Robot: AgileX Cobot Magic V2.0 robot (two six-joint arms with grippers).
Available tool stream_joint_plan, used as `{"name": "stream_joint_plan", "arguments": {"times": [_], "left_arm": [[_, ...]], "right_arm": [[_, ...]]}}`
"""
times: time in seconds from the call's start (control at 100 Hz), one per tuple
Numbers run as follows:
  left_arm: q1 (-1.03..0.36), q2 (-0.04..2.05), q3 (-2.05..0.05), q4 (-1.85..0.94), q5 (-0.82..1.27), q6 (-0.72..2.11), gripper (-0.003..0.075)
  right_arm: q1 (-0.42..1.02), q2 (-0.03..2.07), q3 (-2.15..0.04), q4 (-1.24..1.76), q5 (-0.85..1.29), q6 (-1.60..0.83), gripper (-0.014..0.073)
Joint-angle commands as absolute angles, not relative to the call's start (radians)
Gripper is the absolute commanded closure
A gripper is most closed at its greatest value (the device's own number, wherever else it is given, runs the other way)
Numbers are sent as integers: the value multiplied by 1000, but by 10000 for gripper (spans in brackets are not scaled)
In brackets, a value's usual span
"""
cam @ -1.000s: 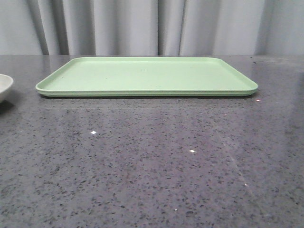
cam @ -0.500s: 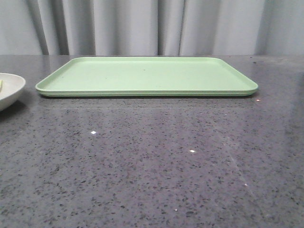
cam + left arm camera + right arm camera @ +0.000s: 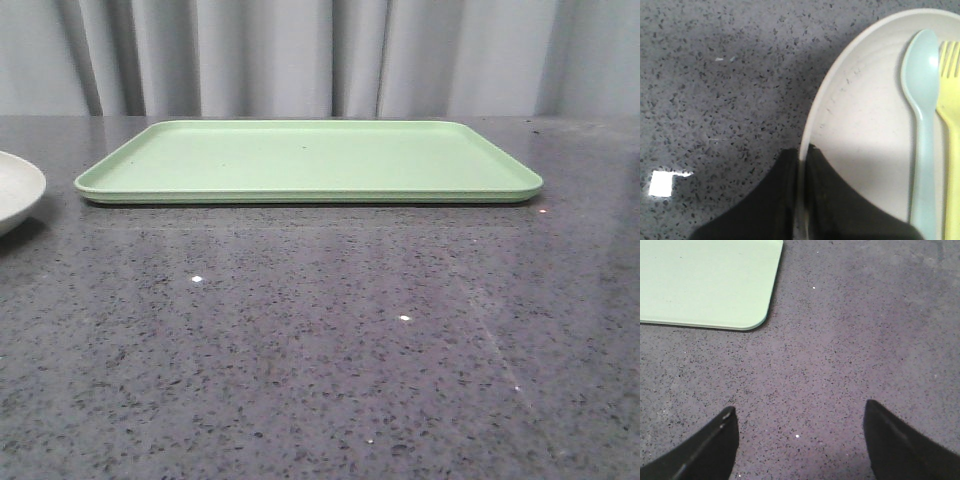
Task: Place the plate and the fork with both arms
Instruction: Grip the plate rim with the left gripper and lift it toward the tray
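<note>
From the front, the green tray (image 3: 310,160) lies flat on the grey table (image 3: 320,340). Only a part of the plate (image 3: 15,190) shows at the left edge, apart from the tray.

In my left wrist view, my left gripper (image 3: 801,195) is closed on the rim of the plate (image 3: 865,130), one finger on each side. In the plate lie a pale blue spoon (image 3: 921,110) and, just beside it, the yellow fork (image 3: 950,125).

In my right wrist view, my right gripper (image 3: 800,440) is wide open over bare table (image 3: 850,340), holding nothing, with the tray corner (image 3: 705,280) near.
</note>
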State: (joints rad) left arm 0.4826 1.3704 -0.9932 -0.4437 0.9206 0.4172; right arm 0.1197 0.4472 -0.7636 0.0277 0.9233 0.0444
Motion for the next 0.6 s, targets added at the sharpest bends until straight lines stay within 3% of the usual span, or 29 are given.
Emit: {"name": "stream_joint_plan", "arguments": {"times": [0.0,0.59], "left_arm": [[490,1333,-1027,-494,909,425,740],[633,1333,-1027,-919,1100,633,741]], "right_arm": [[114,463,-791,26,850,38,64],[114,463,-791,26,860,38,64]]}}
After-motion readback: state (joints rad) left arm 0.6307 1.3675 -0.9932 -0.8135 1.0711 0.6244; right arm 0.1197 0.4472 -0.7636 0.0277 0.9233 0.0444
